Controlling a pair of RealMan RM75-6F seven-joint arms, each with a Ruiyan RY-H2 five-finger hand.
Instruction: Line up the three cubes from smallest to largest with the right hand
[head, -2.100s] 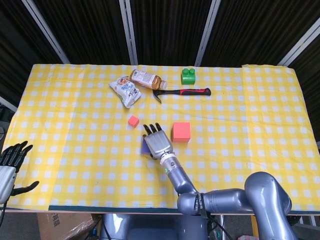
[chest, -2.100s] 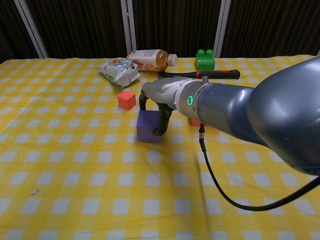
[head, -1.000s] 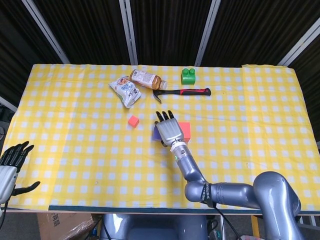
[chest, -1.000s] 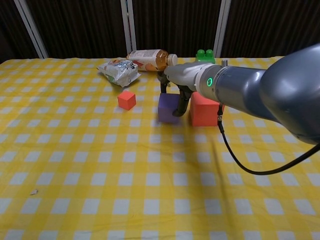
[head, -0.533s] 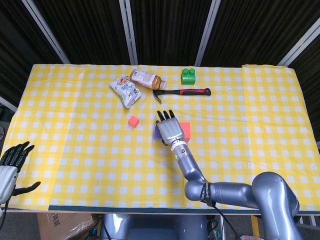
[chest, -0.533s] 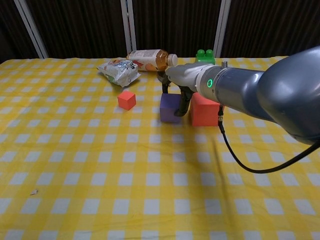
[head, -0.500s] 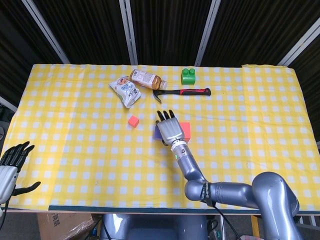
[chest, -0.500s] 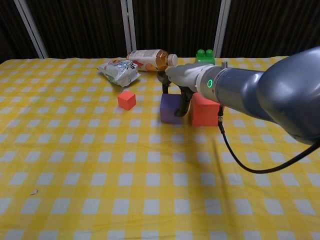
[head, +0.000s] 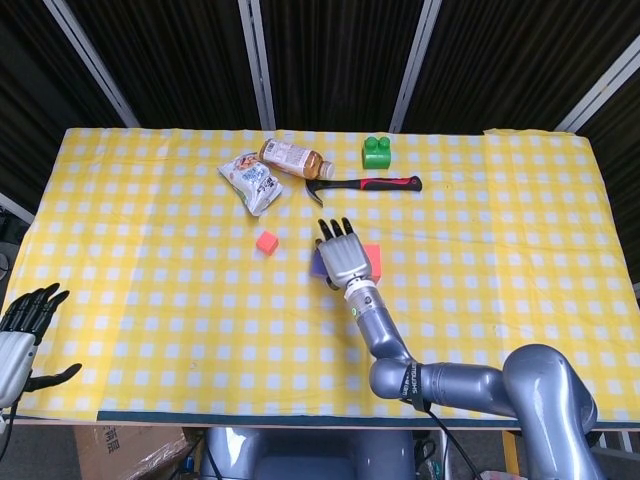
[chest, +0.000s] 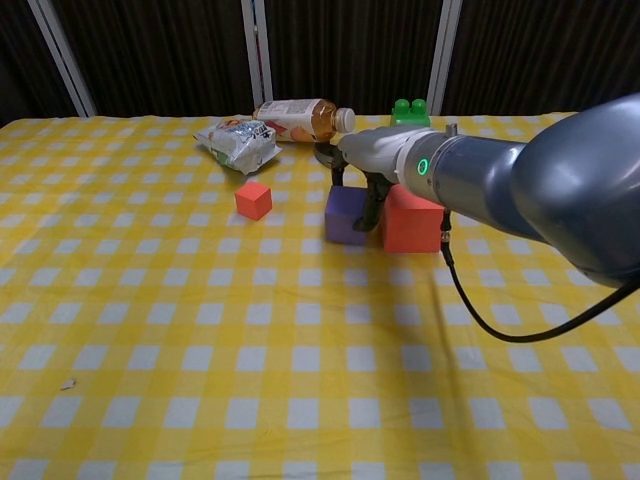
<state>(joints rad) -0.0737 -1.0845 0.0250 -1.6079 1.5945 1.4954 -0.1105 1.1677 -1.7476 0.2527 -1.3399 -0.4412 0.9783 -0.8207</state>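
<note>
Cubes are nearly sorted by the look of it: the right hand (chest: 368, 168) sits on top of the mid-sized purple foam cube (chest: 346, 217), fingers draped down its sides and clamped on it, with the cube resting on the yellow checkered tablecloth (chest: 200, 330). Right up against the hand's far side is the big red cube (chest: 411, 221), and the gap between purple and red looks closed or almost closed; the fingers hide the seam, so can't say if they actually touch. Off to the hand's other side, with a clear gap, is the small red cube (chest: 253, 200), sitting a bit further back than the other two. From the head view the right hand (head: 343, 256) covers most of the purple cube (head: 318, 263) anyway. My take on doing this bit well: make sure the purple one is flat on the cloth and square to the big red one before letting go, then spread the fingers slowly and lift straight up so nothing gets dragged or nudges the neighbour. After that the little cube probably wants pulling in line with the rest. Left hand (head: 20, 325) hovers over the left table edge, fingers spread, holding nothing. Beyond the hand there's a black-and-red hammer (head: 365, 185) and a green toy brick (head: 376, 152), well clear.
</note>
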